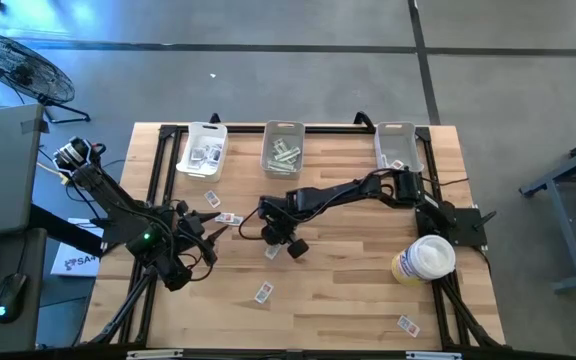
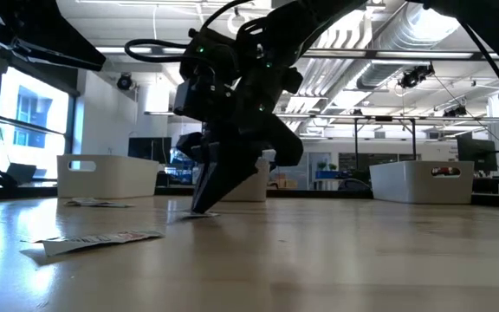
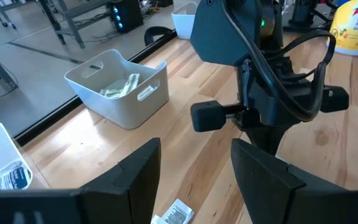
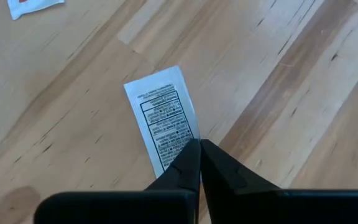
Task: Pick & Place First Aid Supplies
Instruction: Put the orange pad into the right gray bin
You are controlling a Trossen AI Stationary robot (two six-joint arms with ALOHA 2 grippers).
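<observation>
First aid packets lie scattered on the wooden surface [image 1: 348, 290], with more sorted into three whitish-grey bins along its far edge: white packets in the left bin [image 1: 204, 150], pale green strips in the middle bin [image 1: 283, 148], and a few in the right bin [image 1: 399, 145]. The right hand [image 4: 199, 144] is down at the middle of the surface with its fingers pressed together, their tips pinching the near end of one white packet [image 4: 161, 121] printed with black text, which lies flat on the wood. Another packet's corner [image 4: 33, 6] shows near it. In the low view the right arm's dark fingers [image 2: 215, 186] point down to the surface. The left hand [image 3: 194, 171] hovers at the left side of the surface, fingers partly open and holding nothing, above a loose packet [image 3: 174, 214]. Other loose packets lie near the front [image 1: 263, 292] and the front right corner [image 1: 406, 324]. A white-and-yellow tub [image 1: 424, 260] stands on the right.
</observation>
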